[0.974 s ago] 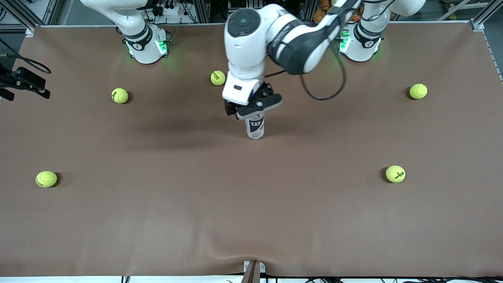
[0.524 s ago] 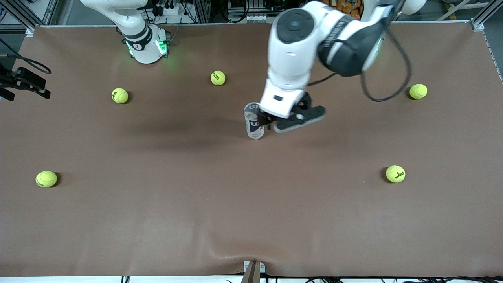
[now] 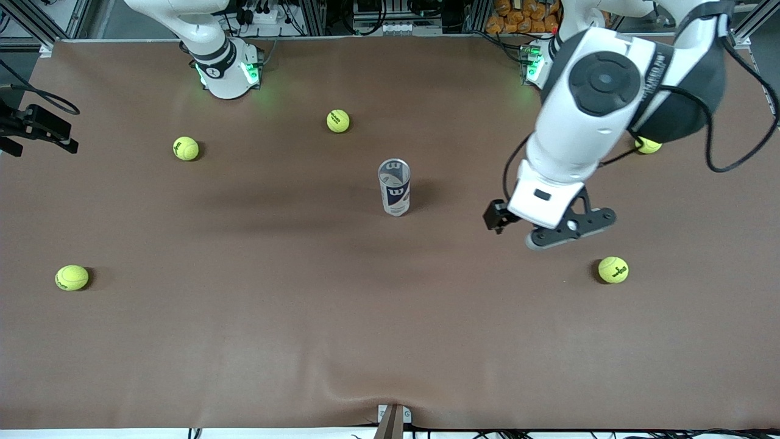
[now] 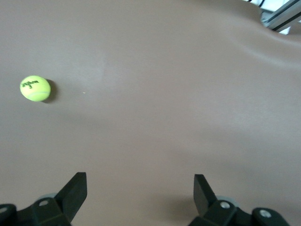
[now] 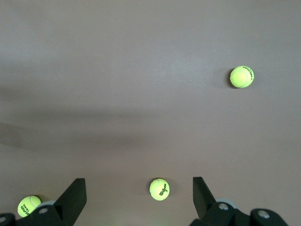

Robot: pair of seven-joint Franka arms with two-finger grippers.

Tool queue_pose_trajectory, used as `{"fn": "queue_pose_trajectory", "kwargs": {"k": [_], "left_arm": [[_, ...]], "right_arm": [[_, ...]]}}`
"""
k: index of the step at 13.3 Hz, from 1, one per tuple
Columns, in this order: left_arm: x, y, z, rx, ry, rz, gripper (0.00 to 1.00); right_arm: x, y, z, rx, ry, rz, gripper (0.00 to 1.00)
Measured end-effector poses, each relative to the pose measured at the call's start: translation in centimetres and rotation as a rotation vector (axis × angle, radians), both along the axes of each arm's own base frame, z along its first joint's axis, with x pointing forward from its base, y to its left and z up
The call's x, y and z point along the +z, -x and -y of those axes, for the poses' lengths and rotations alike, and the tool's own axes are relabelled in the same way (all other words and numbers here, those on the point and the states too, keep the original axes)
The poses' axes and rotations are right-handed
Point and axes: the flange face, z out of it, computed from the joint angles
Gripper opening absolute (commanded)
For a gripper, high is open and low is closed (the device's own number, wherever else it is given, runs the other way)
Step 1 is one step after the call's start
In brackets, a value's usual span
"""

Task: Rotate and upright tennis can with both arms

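The tennis can point(image 3: 394, 186) stands upright by itself in the middle of the brown table, open silver rim up, with nothing touching it. My left gripper point(image 3: 570, 230) hangs over bare table between the can and a tennis ball point(image 3: 613, 269), toward the left arm's end. In the left wrist view the left gripper point(image 4: 139, 181) is open with only table between its fingers. The right gripper point(image 5: 139, 186) is open too, high over the table with tennis balls far below it. In the front view it shows at the left edge; the right arm's base point(image 3: 225, 70) shows too.
Several tennis balls lie scattered: point(image 3: 338, 121), point(image 3: 186, 148), point(image 3: 72, 277), and one point(image 3: 648, 146) partly hidden by the left arm. The black right gripper point(image 3: 36, 125) sticks in at the right arm's end. A small bracket point(image 3: 393, 417) sits at the table edge nearest the camera.
The left gripper has pulled away from the can and swung toward the left arm's end of the table. The can stays upright in place.
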Motion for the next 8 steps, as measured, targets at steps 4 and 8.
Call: {"fn": "queue_pose_trajectory", "kwargs": {"k": [4,8], "left_arm": [[-0.1,-2.8,-7.3,-0.070,-0.015,-0.020,1.00],[0.9,-4.2,-14.3,-0.083,-0.022,-0.030,1.00]], "right_arm": [[0.0,0.0,0.0,0.000,0.000,0.000,1.00],[0.0,0.0,0.0,0.000,0.000,0.000,1.00]]}}
